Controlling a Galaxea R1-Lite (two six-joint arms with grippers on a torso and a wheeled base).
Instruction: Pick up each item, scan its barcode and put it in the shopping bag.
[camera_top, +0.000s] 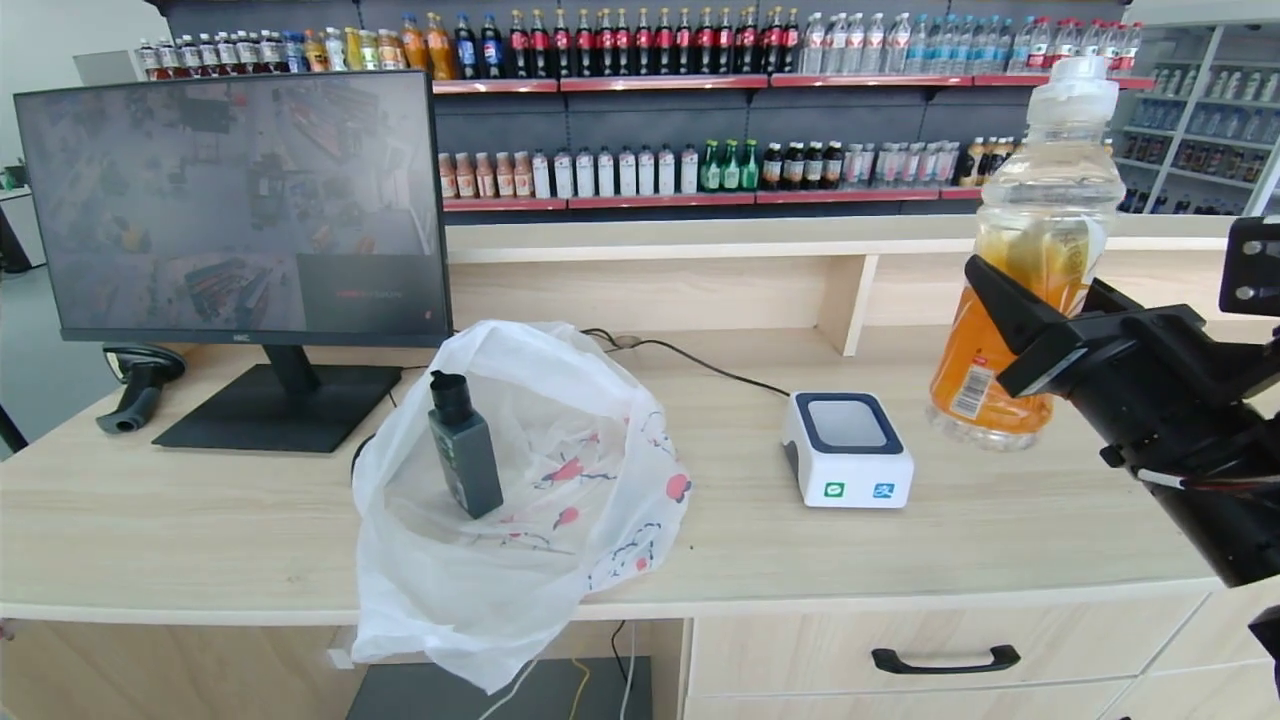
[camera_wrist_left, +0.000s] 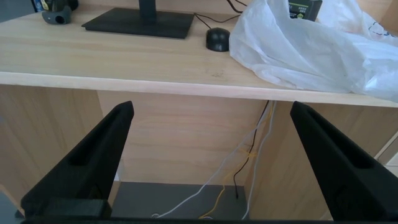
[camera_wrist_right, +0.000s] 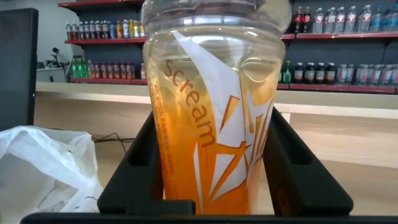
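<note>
The right tool (camera_top: 990, 320) is clamped on a clear plastic bottle of orange drink (camera_top: 1050, 220), upright above the wooden table (camera_top: 900, 540), right of the white scanner box (camera_top: 846, 450). A dark grey bottle (camera_top: 465, 460) stands inside the white plastic shopping bag (camera_top: 560, 520). The left tool (camera_wrist_left: 208, 162) has its fingers apart.

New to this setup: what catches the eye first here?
The orange drink bottle, held upright in the right gripper above the counter's right side. Then the white shopping bag at the counter's front edge, a dark grey bottle standing inside; the white scanner sits between them.
</note>
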